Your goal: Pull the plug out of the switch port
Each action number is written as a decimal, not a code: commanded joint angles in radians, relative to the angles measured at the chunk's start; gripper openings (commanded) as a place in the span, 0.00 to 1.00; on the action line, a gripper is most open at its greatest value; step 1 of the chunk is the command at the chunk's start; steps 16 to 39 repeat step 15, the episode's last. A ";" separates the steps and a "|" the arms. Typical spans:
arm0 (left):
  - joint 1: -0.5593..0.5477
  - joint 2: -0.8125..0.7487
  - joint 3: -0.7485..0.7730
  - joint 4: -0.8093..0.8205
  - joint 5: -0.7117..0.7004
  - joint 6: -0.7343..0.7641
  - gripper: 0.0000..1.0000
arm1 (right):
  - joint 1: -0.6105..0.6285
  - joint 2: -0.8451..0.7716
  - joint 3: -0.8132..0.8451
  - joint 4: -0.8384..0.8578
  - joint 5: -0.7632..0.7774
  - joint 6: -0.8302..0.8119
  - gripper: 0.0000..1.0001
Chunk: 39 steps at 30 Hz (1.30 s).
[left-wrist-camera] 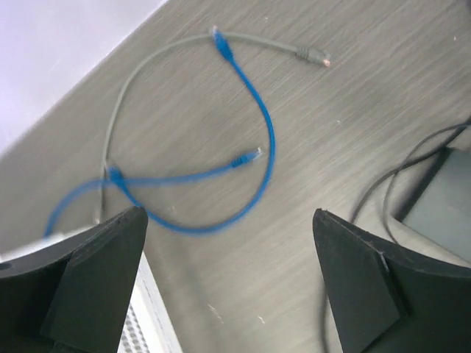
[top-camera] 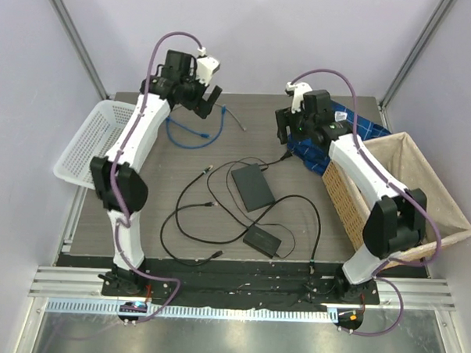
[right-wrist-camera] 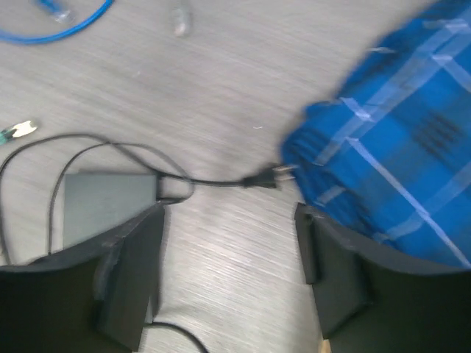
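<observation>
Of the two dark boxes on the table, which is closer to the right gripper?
The larger grey switch, lying mid-table. The smaller black brick sits farther from the right gripper, toward the near edge.

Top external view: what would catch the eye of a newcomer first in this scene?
The flat dark grey box lies in the middle of the table, ringed by loose black cables. Colour stands out next: a blue cable coiled at the far left and a blue checked cloth at the far right. Over the far side hover the left gripper and right gripper, both open and empty.
</observation>
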 commanded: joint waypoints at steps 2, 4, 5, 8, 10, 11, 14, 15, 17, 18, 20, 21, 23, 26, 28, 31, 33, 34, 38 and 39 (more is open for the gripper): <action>-0.005 -0.354 -0.208 0.123 -0.102 -0.193 1.00 | 0.011 -0.216 -0.095 0.006 0.208 0.045 0.80; -0.005 -0.471 -0.323 0.092 -0.080 -0.161 1.00 | 0.011 -0.268 -0.167 -0.026 0.226 0.034 0.81; -0.005 -0.513 -0.373 0.081 -0.068 -0.147 1.00 | 0.011 -0.313 -0.187 -0.073 0.234 0.026 0.81; -0.005 -0.697 -0.578 0.070 -0.068 -0.100 1.00 | 0.012 -0.394 -0.256 -0.168 0.295 0.022 0.85; -0.002 -0.774 -0.736 0.081 -0.100 -0.112 1.00 | 0.012 -0.428 -0.318 -0.193 0.297 0.029 0.86; 0.010 -0.844 -0.789 0.099 -0.109 -0.115 1.00 | 0.012 -0.446 -0.341 -0.196 0.292 0.040 0.87; 0.119 -0.920 -0.924 0.098 -0.019 -0.181 1.00 | 0.011 -0.482 -0.402 -0.196 0.219 0.092 0.87; 0.135 -0.935 -0.944 0.104 -0.057 -0.220 1.00 | 0.011 -0.489 -0.404 -0.195 0.180 0.092 0.88; 0.135 -0.935 -0.944 0.104 -0.057 -0.220 1.00 | 0.011 -0.489 -0.404 -0.195 0.180 0.092 0.88; 0.135 -0.935 -0.944 0.104 -0.057 -0.220 1.00 | 0.011 -0.489 -0.404 -0.195 0.180 0.092 0.88; 0.135 -0.935 -0.944 0.104 -0.057 -0.220 1.00 | 0.011 -0.489 -0.404 -0.195 0.180 0.092 0.88; 0.135 -0.935 -0.944 0.104 -0.057 -0.220 1.00 | 0.011 -0.489 -0.404 -0.195 0.180 0.092 0.88; 0.135 -0.935 -0.944 0.104 -0.057 -0.220 1.00 | 0.011 -0.489 -0.404 -0.195 0.180 0.092 0.88; 0.135 -0.935 -0.944 0.104 -0.057 -0.220 1.00 | 0.011 -0.489 -0.404 -0.195 0.180 0.092 0.88; 0.135 -0.935 -0.944 0.104 -0.057 -0.220 1.00 | 0.011 -0.489 -0.404 -0.195 0.180 0.092 0.88; 0.135 -0.935 -0.944 0.104 -0.057 -0.220 1.00 | 0.011 -0.489 -0.404 -0.195 0.180 0.092 0.88; 0.135 -0.935 -0.944 0.104 -0.057 -0.220 1.00 | 0.011 -0.489 -0.404 -0.195 0.180 0.092 0.88; 0.135 -0.935 -0.944 0.104 -0.057 -0.220 1.00 | 0.011 -0.489 -0.404 -0.195 0.180 0.092 0.88; 0.135 -0.935 -0.944 0.104 -0.057 -0.220 1.00 | 0.011 -0.489 -0.404 -0.195 0.180 0.092 0.88; 0.135 -0.935 -0.944 0.104 -0.057 -0.220 1.00 | 0.011 -0.489 -0.404 -0.195 0.180 0.092 0.88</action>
